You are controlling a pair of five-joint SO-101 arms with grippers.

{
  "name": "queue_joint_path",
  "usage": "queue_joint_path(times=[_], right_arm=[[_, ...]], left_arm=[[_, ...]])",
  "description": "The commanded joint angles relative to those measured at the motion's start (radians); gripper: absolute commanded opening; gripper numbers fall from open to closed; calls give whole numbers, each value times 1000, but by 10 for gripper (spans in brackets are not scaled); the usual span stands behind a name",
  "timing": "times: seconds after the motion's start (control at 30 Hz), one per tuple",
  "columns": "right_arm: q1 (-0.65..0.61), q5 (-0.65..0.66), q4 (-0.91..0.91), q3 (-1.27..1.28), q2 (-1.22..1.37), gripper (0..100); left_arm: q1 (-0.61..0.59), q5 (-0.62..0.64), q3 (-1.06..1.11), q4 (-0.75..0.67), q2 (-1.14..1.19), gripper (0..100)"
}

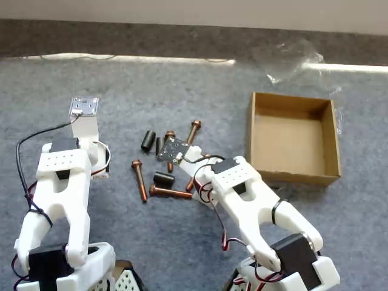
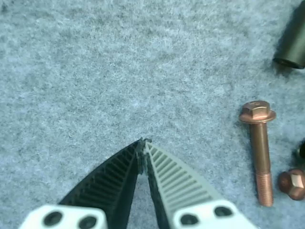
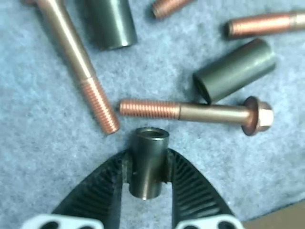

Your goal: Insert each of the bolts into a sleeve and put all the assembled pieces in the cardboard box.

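Note:
Several copper bolts and dark sleeves lie in the middle of the grey carpet. My right gripper is shut on a dark sleeve, whose open end faces a bolt lying crosswise just beyond it. Nearby lie another sleeve, a longer bolt and a third sleeve. My left gripper is shut with nothing in it, low over bare carpet. A bolt lies to one side of it. The cardboard box stands right of the pile.
In the high view, loose bolts and sleeves lie between the two arms. A crumpled clear plastic bag lies behind the box. Bare carpet stretches left of the left arm.

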Motion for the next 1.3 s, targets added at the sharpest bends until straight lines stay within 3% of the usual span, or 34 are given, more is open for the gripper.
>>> queue_joint_path(times=[0.0,0.33,0.53,0.73,0.93,1.1,1.27], right_arm=[[42,8,10,-36,-13,4],[85,2,243,-145,-286,4],[90,-140,331,-139,-579,4],[97,-292,357,-99,-874,4],[185,-387,358,42,-1121,4],[260,-437,360,168,-1285,4],[317,-517,355,283,-1423,4]], left_arm=[[-5,0,5,-26,-2,8],[-4,0,7,-31,-2,8],[58,-11,25,-32,-2,8],[93,-106,35,-29,-2,8],[117,-107,39,-26,-2,8],[173,-115,-31,104,-2,8],[246,-230,-140,290,-2,8]])
